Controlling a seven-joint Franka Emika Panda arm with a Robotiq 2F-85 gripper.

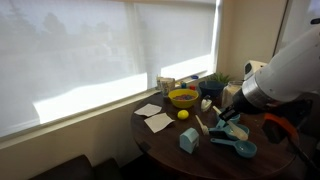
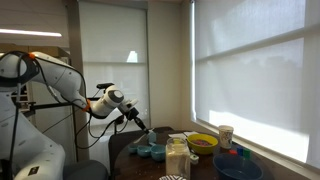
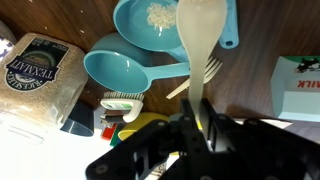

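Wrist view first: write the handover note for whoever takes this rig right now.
Gripper: fingers shut on the handle of the pale spoon, which is held above the cups.
Things: the far teal cup holds a few white grains. The near teal cup is empty. The rice jar stands beside them, the milk carton on the other side. The yellow bowl stands farther off on the round table.
Done: spoon gripped; grains in one cup.
Left: the spoon's bowl shows no grains; near cup unfilled.
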